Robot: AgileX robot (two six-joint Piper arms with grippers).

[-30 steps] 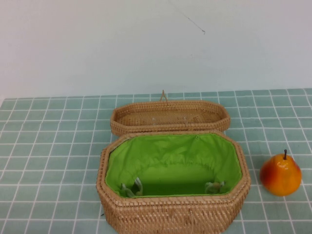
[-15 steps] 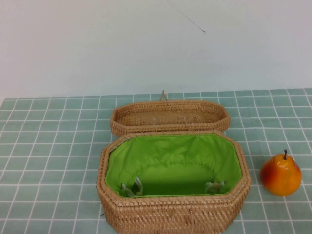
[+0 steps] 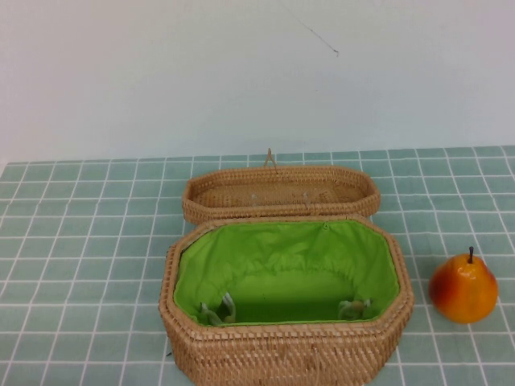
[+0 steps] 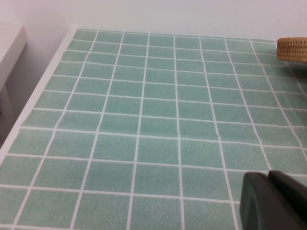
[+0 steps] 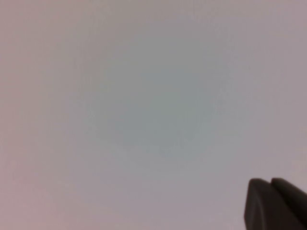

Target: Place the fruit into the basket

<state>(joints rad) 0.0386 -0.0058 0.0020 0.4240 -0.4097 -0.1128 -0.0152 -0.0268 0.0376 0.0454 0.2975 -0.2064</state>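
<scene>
The fruit (image 3: 463,288), an orange-yellow pear with a red blush and a dark stem, stands on the tiled table to the right of the basket. The basket (image 3: 286,354) is woven wicker with a green lining, open and empty, its lid (image 3: 280,191) lying behind it. Neither gripper shows in the high view. My left gripper (image 4: 269,178) is shut and empty above bare tiles, with a corner of the wicker (image 4: 291,49) far off. My right gripper (image 5: 271,183) is shut and empty, facing a plain pale surface.
The table is covered with a green tiled cloth (image 3: 88,241). Its left edge and a white ledge (image 4: 9,43) show in the left wrist view. A pale wall (image 3: 241,72) stands behind the table.
</scene>
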